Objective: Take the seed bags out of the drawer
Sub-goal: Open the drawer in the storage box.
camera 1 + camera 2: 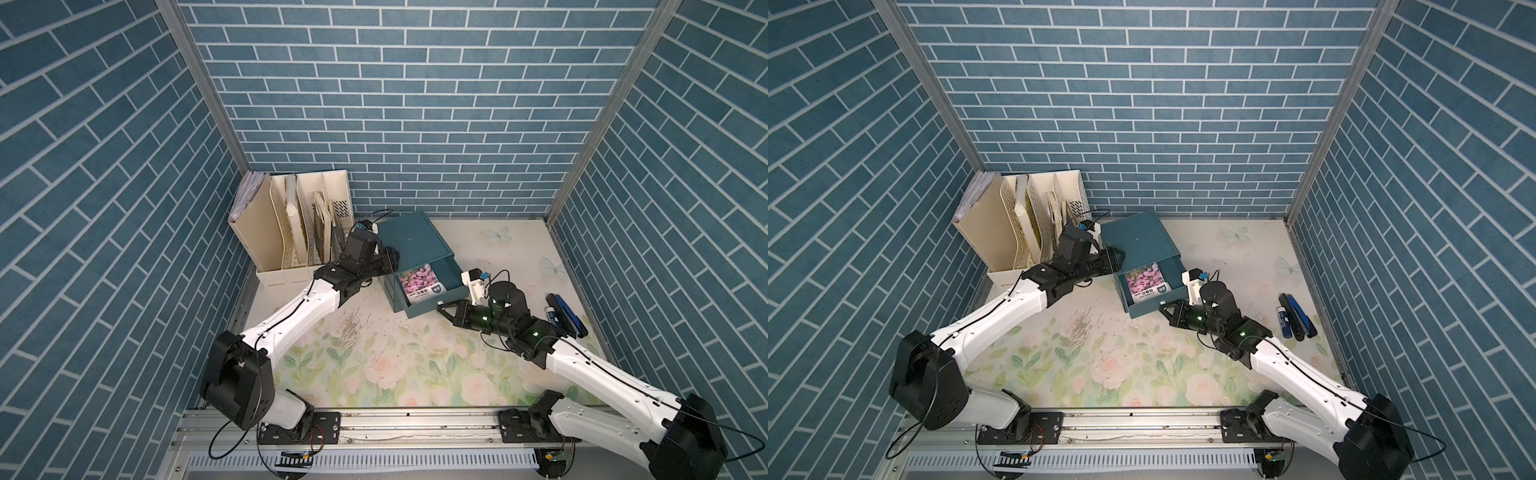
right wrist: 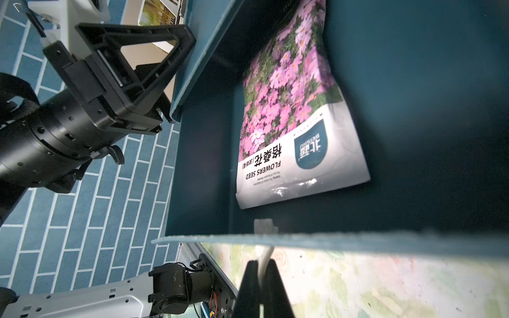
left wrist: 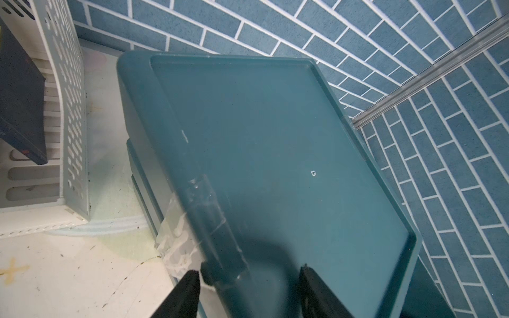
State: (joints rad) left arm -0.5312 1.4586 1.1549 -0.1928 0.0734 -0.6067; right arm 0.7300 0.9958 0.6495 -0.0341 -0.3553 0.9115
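The flowered counter carries a teal cabinet near the back wall, and its drawer stands pulled partway out toward the front. The purple-pink seed bag lies flat on the drawer's floor, printed side up, in both top views. The left hand is clamped across the cabinet's upper side edge, one finger on each side of it, while the right hand has its fingers pinched together on a small white tab at the drawer's front wall.
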